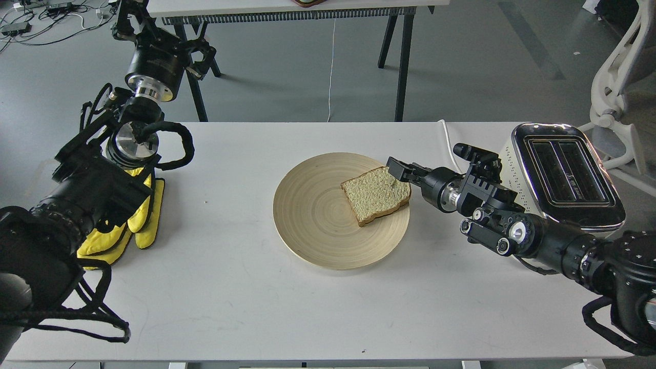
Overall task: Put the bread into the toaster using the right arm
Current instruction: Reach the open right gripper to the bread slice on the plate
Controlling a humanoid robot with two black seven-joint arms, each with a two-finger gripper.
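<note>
Head view: slice of bread (375, 195) lying flat on the right half of a round bamboo plate (312, 230), mid-table. Right gripper (395, 170) at the slice's upper right corner, tip over the crust; jaws too dark and end-on to tell whether spread or pinching. Left gripper (202, 55) raised well off to the left, beyond the table's far edge, its state likewise not readable.

Likely light, soft and crumbly, bending or tearing under a hard squeeze; best taken by the firmer brown crust at the edge nearest the gripper, with gentle pressure.

Toaster (561, 177) standing at the right end, slots up and empty, just behind the right arm (517, 225).

Smooth white table (230, 307), yellow gloves (134, 220) under the left arm (77, 200). Grey floor beyond, second table (287, 9) at the back, white chair (617, 87) at far right.
</note>
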